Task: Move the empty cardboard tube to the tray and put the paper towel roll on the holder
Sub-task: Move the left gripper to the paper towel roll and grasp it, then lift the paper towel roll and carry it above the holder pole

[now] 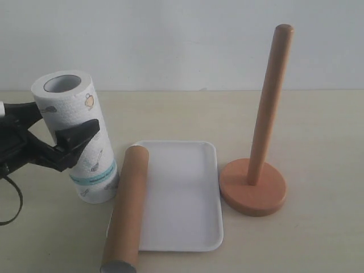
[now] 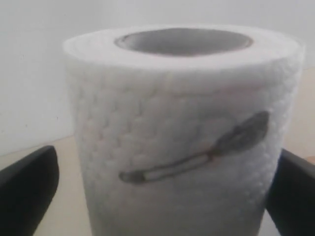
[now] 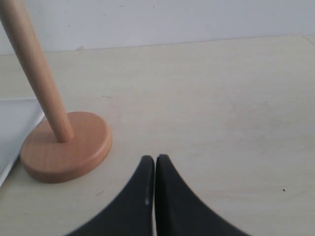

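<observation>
Tabletop (image 1: 318, 125) bearing tray (image 1: 182, 187) | cardboard tube (image 1: 128, 210) lying along tray's left rim | holder (image 1: 253, 190) standing right of tray | left hand (image 1: 65, 120) gaping wide around paper towel roll (image 1: 94, 165) | right hand (image 3: 155, 164) sitting closed

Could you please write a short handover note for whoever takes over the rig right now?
Left end effector: open, straddling the upright roll, which stands left of the tray; no firm grip visible.
Right end effector: shut, empty, near the holder.
Tube: lies along the tray's left rim, near end overhanging it.
Holder: right of the tray, post bare.
Done: tube at the tray, though its seating looks doubtful.
Left: grip the roll, lift it, thread it onto the post.
</observation>
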Controlling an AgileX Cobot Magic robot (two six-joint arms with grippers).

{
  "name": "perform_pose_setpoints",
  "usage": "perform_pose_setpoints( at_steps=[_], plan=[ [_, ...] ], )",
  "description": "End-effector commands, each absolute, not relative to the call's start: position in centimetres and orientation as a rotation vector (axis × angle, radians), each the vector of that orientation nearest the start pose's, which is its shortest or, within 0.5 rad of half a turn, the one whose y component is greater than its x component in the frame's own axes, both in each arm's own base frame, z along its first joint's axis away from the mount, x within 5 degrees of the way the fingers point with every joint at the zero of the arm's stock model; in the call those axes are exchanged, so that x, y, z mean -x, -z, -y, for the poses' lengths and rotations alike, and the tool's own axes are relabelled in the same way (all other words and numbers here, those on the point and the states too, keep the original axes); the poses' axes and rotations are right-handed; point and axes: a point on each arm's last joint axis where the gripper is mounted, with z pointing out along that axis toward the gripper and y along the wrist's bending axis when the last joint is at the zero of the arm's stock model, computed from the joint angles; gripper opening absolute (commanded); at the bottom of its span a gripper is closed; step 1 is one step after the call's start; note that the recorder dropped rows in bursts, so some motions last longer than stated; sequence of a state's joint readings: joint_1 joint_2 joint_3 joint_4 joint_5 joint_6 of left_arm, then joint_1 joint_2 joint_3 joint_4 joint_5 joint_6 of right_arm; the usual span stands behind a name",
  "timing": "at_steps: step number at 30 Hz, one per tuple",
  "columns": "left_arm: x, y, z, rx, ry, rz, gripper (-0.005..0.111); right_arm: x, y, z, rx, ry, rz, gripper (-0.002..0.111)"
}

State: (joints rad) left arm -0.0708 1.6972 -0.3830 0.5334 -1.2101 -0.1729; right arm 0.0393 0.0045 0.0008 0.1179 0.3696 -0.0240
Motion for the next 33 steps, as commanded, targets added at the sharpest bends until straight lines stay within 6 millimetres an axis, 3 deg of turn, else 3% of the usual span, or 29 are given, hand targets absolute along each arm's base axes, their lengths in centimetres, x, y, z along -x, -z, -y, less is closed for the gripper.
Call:
perform_pose_setpoints(
  at_steps=[1,6,9,16,18,28,30,33],
  plan=[
    [-27.1,-16.4,6.3,-0.424,0.496,-1.578,0.11,-5.3,-18.1,-0.5,-0.02,-0.121,-1.838,0.0],
    [-27.9,-16.3,7.0,-0.499,0.536,-1.559,0.109,-5.3,-18.1,-0.5,-0.02,-0.121,-1.838,0.0],
    [-28.4,-16.4,7.4,-0.552,0.57,-1.541,0.096,-5.3,-18.1,-0.5,-0.02,-0.121,-1.838,0.0],
    [-28.9,-16.8,7.4,-0.553,0.563,-1.521,0.019,-5.3,-18.1,-0.5,-0.02,-0.121,-1.838,0.0],
    [-28.9,-16.8,7.4,-0.555,0.561,-1.52,0.004,-5.3,-18.1,-0.5,-0.02,-0.121,-1.838,0.0],
    [-29.5,-17.4,6.5,-0.419,0.501,-1.517,0.004,-5.3,-18.1,-0.5,-0.02,-0.121,-1.838,0.0],
    [-29.4,-18.1,6.5,-0.425,0.496,-1.492,0.004,-5.3,-18.1,-0.5,-0.02,-0.121,-1.838,0.0],
    [-28.5,-21.6,6.5,-0.447,0.471,-1.377,0.004,-5.3,-18.1,-0.5,-0.02,-0.121,-1.838,0.0]
  ],
)
